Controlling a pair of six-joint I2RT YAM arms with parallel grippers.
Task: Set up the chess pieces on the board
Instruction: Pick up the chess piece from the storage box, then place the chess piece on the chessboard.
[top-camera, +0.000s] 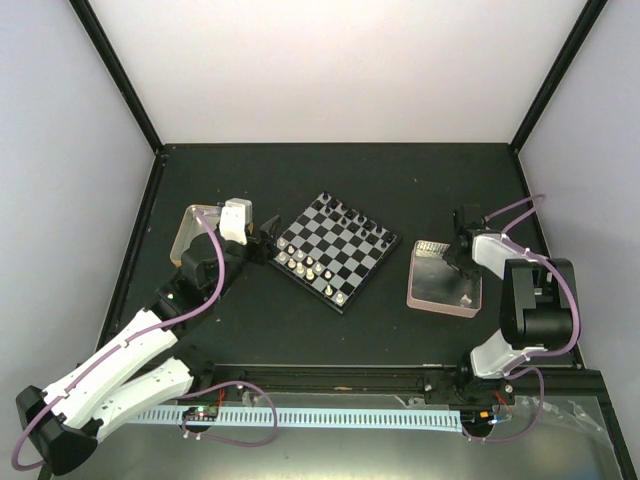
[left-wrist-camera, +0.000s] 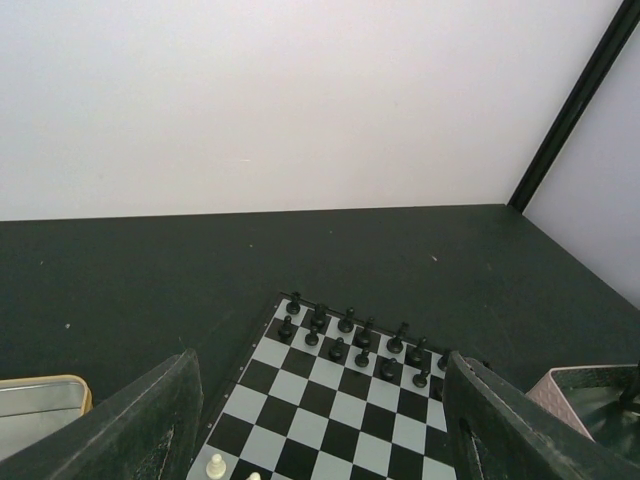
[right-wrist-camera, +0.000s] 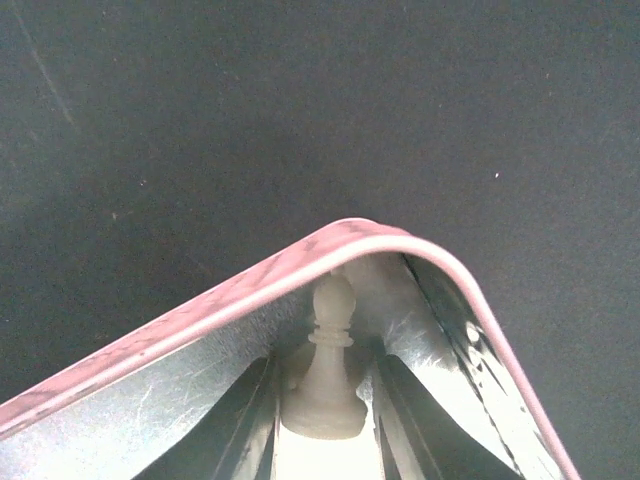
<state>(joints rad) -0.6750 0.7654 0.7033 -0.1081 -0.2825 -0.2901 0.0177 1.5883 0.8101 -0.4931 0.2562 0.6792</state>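
**White pawn between my right fingers**

My right gripper (right-wrist-camera: 326, 405) is down in the pink tray (right-wrist-camera: 200, 312), at three o'clock of the board (top-camera: 346, 256). Its fingers sit close on both sides of a white pawn (right-wrist-camera: 330, 365), but I cannot tell whether they pinch it. My left gripper (top-camera: 267, 238) stands wide open at the board's nine o'clock.

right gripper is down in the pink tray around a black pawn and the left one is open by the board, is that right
Not quite: the pawn that the right gripper straddles is cream-white, not black, as the right wrist view shows. The rest holds: it is down in the pink tray, and the left gripper is open by the board.
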